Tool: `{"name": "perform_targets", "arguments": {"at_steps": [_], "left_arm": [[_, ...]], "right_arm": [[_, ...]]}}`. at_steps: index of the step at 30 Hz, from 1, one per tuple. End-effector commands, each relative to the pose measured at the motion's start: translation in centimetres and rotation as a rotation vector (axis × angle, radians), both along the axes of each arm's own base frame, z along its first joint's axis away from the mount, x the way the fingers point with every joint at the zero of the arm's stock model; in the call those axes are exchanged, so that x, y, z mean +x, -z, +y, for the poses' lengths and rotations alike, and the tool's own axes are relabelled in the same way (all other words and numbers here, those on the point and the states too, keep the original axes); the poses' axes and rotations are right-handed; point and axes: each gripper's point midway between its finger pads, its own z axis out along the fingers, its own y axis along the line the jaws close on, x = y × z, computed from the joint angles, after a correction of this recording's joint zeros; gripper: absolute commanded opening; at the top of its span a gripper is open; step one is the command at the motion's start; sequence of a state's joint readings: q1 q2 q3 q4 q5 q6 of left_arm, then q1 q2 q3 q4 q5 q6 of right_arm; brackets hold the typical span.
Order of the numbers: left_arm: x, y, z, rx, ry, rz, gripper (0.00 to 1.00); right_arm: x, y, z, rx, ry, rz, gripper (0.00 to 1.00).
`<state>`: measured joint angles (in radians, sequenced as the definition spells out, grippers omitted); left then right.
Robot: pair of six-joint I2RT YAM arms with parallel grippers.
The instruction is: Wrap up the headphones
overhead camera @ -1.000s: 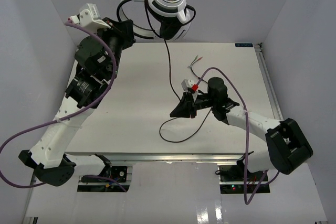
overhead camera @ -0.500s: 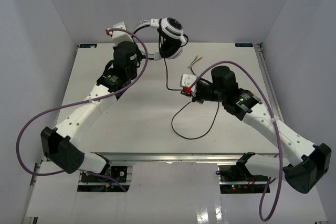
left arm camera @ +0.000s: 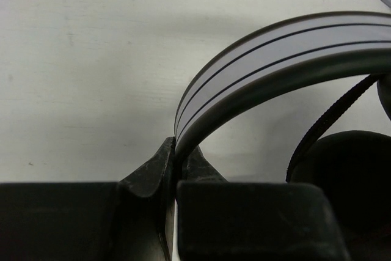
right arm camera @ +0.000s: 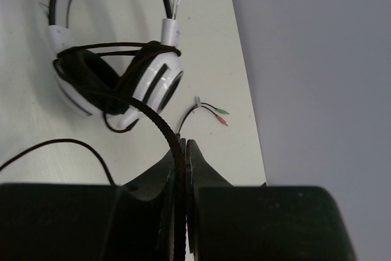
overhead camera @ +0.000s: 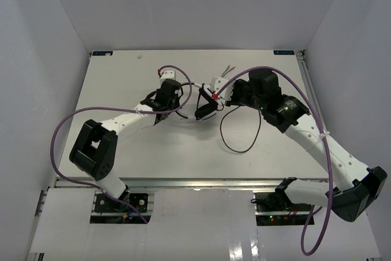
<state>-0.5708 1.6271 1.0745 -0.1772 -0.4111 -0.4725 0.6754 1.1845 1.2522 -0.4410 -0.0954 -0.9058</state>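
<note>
I look down from the top and see the headphones (overhead camera: 202, 109) in the middle of the frame, held above the white table (overhead camera: 122, 77), between my two arms. In the right wrist view they sit in the upper left of the frame. The two round ear cups (right arm camera: 162, 84) are close together, and some thin black cable crosses over them.

My left pincer (left arm camera: 176, 158) is closed tight on the headband (left arm camera: 275, 47). In the left wrist view, the band comes up from the fingertips at the bottom middle and bends off to the right edge. It is white with thin dark lines.

My right pincer (right arm camera: 183, 148) is closed too. It pinches the black cable (right arm camera: 160, 123), which bends up and left from the fingertips to the ear cups.

More cable lies in a loose loop (overhead camera: 241, 145) on the table, lower right of the middle in the top view. The little coloured plugs (right arm camera: 217, 113) lie flat on the table, just to the right of the ear cups.
</note>
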Motion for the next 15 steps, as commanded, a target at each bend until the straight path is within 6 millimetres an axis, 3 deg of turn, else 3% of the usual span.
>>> {"name": "perform_targets", "arguments": {"at_steps": [1, 6, 11, 15], "left_arm": [[-1.1, -6.5, -4.0, -0.163, 0.192, -0.143, 0.00], [-5.3, -8.1, -6.0, -0.206, 0.347, -0.153, 0.00], [-9.6, -12.8, -7.3, -0.313, 0.430, -0.202, 0.00], [-11.5, -16.8, -8.3, -0.402, 0.495, -0.243, 0.00]], "right_arm": [[2.3, -3.3, -0.5, 0.018, 0.072, -0.141, 0.08], [4.2, -2.5, -0.3, 0.054, 0.109, -0.099, 0.08], [8.0, 0.9, -1.5, 0.166, 0.167, 0.094, 0.08], [8.7, 2.8, -2.1, 0.251, 0.168, 0.223, 0.08]]}}
